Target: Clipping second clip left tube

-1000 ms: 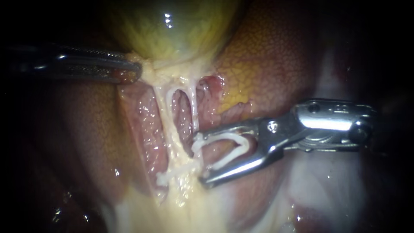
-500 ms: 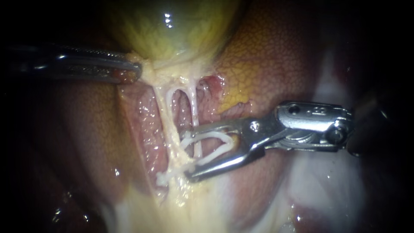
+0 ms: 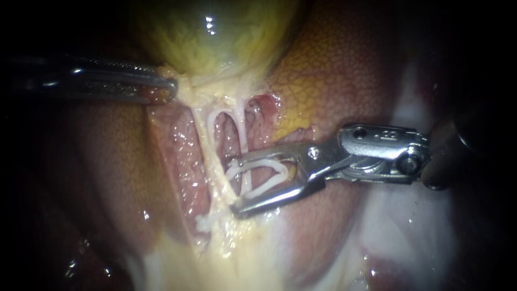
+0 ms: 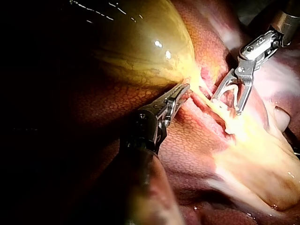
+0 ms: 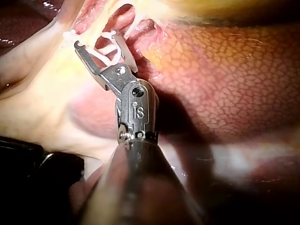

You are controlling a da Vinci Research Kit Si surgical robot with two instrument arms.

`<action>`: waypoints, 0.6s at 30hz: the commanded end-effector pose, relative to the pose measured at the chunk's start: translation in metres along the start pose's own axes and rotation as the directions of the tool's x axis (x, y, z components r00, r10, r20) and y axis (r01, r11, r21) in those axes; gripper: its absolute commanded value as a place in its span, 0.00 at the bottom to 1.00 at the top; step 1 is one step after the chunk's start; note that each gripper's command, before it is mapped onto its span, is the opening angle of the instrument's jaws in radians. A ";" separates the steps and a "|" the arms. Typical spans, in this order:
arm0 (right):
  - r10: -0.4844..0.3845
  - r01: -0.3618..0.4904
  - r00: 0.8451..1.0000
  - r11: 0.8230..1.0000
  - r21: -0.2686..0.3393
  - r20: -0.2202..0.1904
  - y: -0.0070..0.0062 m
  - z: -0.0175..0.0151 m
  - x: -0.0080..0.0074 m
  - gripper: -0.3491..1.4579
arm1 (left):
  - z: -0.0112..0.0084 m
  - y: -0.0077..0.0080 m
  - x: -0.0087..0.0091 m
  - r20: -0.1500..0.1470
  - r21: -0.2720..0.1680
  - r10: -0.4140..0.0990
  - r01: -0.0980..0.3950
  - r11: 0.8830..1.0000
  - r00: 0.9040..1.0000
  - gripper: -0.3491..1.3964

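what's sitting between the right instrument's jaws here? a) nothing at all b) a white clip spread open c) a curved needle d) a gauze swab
b: the right instrument carries a white clip between its two jaws, the clip's legs spread apart rather than pressed together.

The left tube (image 3: 206, 141) runs down from the gallbladder (image 3: 215, 37), which lies above it. Left of the left tube's upper end, the left instrument (image 3: 171, 88) lies level, its jaws closed on tissue at the gallbladder's neck. The right tube (image 3: 242, 129) runs alongside, just right of the left tube. From the right of the left tube reaches the right instrument (image 3: 236, 186), both jaws bearing on a clip (image 3: 269, 171) held between them. The jaw tips lie just beside the left tube's lower half, and the right tube crosses between the jaws. Below them, a lower clip (image 3: 204, 221) sits across the left tube's lower end. The liver (image 3: 334, 70) lies behind the left tube on both sides.
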 end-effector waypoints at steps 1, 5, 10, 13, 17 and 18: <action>-0.001 0.001 1.000 1.000 -0.002 0.000 0.0002 0.0001 -0.0001 0.47 | 0.0000 0.0000 0.0000 0.000 -0.001 0.000 0.000 1.000 1.000 0.00; -0.002 0.002 1.000 1.000 -0.006 0.000 0.0006 0.0006 -0.0001 0.47 | 0.0001 0.0000 0.0000 0.000 -0.001 0.000 0.000 1.000 1.000 0.00; -0.002 0.002 1.000 1.000 -0.003 -0.010 0.0007 0.0017 0.0002 0.47 | 0.0002 0.0000 0.0001 0.000 -0.002 0.000 0.000 1.000 1.000 0.00; -0.004 0.004 1.000 1.000 0.018 -0.026 0.0006 0.0023 0.0004 0.47 | 0.0002 0.0000 0.0001 0.000 -0.002 0.000 0.000 1.000 1.000 0.00; -0.014 0.017 0.999 0.998 0.062 -0.047 0.0003 0.0029 0.0005 0.46 | 0.0002 0.0000 0.0001 0.000 -0.002 0.000 0.000 1.000 1.000 0.00; -0.016 0.021 0.998 0.997 0.077 -0.055 0.0003 0.0031 0.0006 0.46 | 0.0003 0.0000 0.0001 0.000 -0.002 0.000 0.000 1.000 1.000 0.00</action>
